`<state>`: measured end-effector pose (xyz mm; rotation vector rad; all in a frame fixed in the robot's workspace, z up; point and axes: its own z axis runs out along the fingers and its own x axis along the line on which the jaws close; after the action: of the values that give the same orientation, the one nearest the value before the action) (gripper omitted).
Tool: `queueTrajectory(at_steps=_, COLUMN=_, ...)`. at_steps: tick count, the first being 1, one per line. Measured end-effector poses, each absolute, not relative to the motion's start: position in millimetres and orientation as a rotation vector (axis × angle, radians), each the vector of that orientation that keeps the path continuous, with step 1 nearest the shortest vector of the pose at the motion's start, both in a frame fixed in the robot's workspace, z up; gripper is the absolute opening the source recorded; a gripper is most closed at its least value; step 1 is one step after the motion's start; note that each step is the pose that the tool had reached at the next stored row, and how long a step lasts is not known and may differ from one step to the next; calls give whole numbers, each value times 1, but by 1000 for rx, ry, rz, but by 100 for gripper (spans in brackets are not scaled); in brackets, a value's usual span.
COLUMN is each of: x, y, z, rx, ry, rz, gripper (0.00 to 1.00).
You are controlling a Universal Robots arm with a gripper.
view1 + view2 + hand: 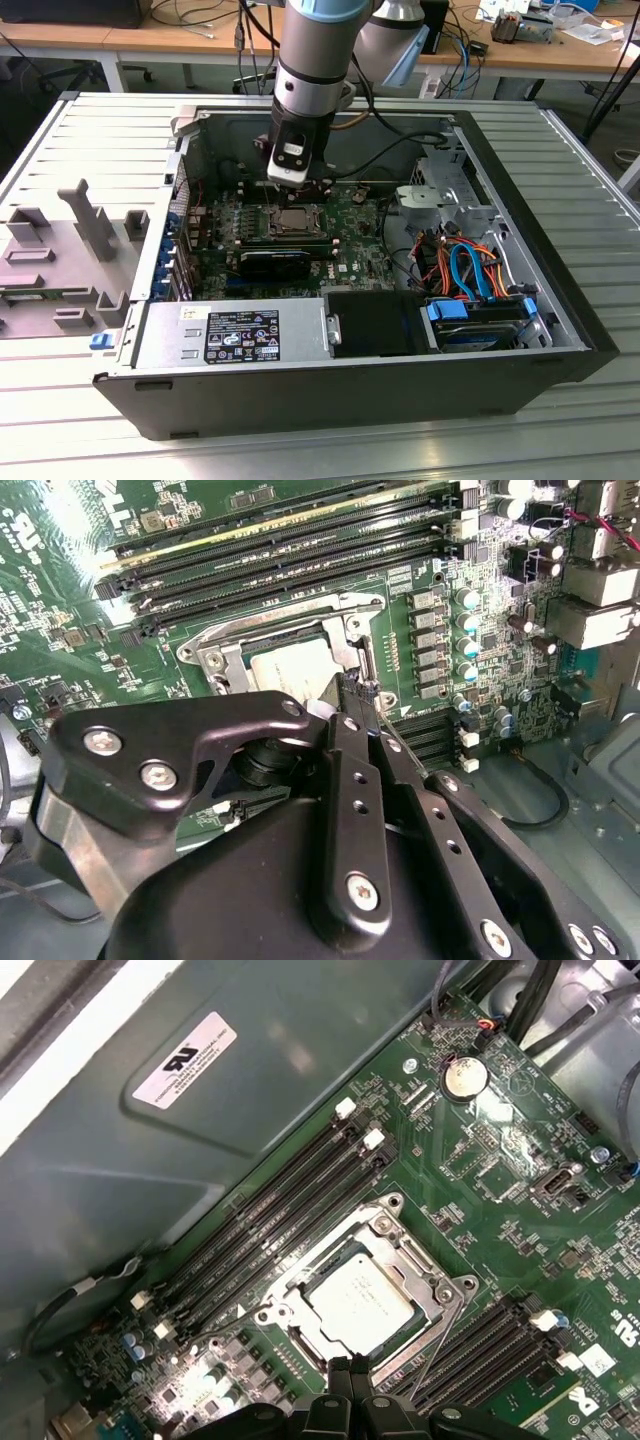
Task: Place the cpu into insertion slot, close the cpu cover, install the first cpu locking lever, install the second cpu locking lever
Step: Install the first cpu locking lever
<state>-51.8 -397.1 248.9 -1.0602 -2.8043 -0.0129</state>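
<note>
Exterior view: arm is down inside the open PC case (560, 300), with the gripper (298, 188) right over the socket area of the motherboard (355, 250). The cpu (296, 218) reads as a grey square just under it.

Second wrist view: jaws pinched together, no gap showing. Tips sit at the socket's edge beside a thin wire locking lever (400, 742). They might be nipping the wire or just pressing next to it. The tips hide the contact, so I can't tell.

First wrist view: cleanest look. The cpu sits flat in the insertion slot (318, 1278). The cpu cover (420, 1260) lies down over it, chip showing through the window (so steps one and two look done). The lever wire on the gripper side slants up off the board and looks unlatched. Tips near its free end make sense, since that's where the leverage is.
</note>
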Motion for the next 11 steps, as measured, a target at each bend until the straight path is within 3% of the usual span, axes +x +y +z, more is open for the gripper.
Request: queueTrajectory(at_steps=11, x=-52, y=-397, z=249, rx=-1024, ry=-2818, rz=-10, gripper=11)
